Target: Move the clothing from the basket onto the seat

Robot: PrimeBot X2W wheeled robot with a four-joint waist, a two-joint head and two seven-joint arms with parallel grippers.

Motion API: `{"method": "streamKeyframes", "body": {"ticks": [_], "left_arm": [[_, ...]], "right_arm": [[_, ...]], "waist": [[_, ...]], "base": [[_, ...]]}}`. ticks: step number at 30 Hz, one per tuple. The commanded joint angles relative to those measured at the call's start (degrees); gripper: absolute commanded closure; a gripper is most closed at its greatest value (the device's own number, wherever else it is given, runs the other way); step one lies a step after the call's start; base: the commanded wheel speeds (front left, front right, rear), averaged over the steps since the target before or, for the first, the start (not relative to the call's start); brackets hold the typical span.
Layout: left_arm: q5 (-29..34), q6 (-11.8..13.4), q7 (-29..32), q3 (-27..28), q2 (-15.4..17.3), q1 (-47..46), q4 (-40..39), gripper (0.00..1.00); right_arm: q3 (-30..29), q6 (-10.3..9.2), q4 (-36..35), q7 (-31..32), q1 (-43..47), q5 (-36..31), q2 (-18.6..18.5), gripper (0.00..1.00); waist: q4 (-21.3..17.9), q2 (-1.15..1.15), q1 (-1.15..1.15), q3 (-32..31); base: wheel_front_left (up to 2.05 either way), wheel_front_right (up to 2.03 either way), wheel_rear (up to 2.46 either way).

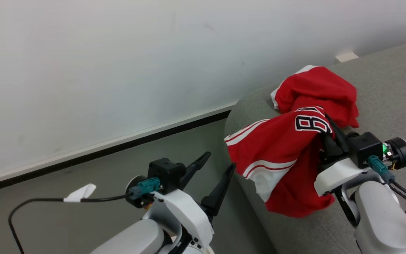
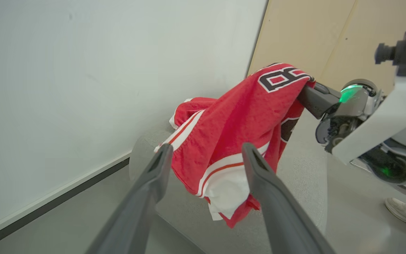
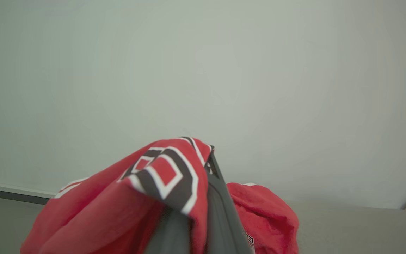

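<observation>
A red jersey (image 1: 277, 155) with white stripes and black-and-white lettering hangs over the rounded edge of the light grey seat (image 1: 393, 91). My right gripper (image 1: 328, 121) is shut on the jersey (image 3: 160, 187) near its lettering, holding it above the cushion. Behind it a second red garment (image 1: 319, 90) lies bunched on the seat. My left gripper (image 1: 219, 164) stands open over the floor, left of the seat's edge, with nothing between its fingers; past its fingers the jersey (image 2: 231, 134) hangs from the right gripper (image 2: 310, 83). The basket is almost wholly out of view.
A white wall with a dark baseboard (image 1: 100, 151) runs behind the grey floor (image 1: 83, 211). A black cable (image 1: 30, 203) with a white tag loops from my left wrist. A person's shoe (image 2: 405, 215) stands on the floor at the right.
</observation>
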Motion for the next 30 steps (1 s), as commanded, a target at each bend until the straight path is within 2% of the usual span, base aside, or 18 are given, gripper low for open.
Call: {"method": "streamKeyframes", "body": {"ticks": [1,9,17,23,30], "left_arm": [[0.3,0.2,-0.5,0.0,0.2,-0.5,-0.5,0.00],[1.5,0.1,0.8,-0.8,1.1,-1.7,-2.6,0.00],[3.4,-1.0,2.4,-1.2,2.5,-5.4,-5.4,0.00],[5.0,-1.9,3.7,-1.1,4.1,-9.2,-8.4,0.00],[7.0,-4.0,5.0,-0.1,6.9,-14.3,-10.8,0.00]], "right_arm": [[-0.8,-0.15,-1.0,-0.1,-0.9,0.0,-1.0,1.00],[-5.0,-0.15,-6.2,1.5,1.5,0.2,-3.5,1.00],[-11.6,-0.15,-12.3,3.6,1.0,1.0,-2.6,1.00],[-16.1,-0.15,-15.5,6.2,-4.5,1.7,-1.8,1.00],[-26.2,-0.15,-17.1,12.4,-19.3,1.8,-3.6,1.00]], "waist": [[-3.1,0.00,0.00,2.1],[-4.6,0.00,0.00,6.5],[-1.3,0.00,0.00,13.6],[2.2,0.00,0.00,20.9],[6.5,0.00,0.00,30.4]], "base": [[0.00,0.00,0.00],[0.00,0.00,0.00],[0.00,0.00,0.00],[0.00,0.00,0.00],[0.00,0.00,0.00]]}}
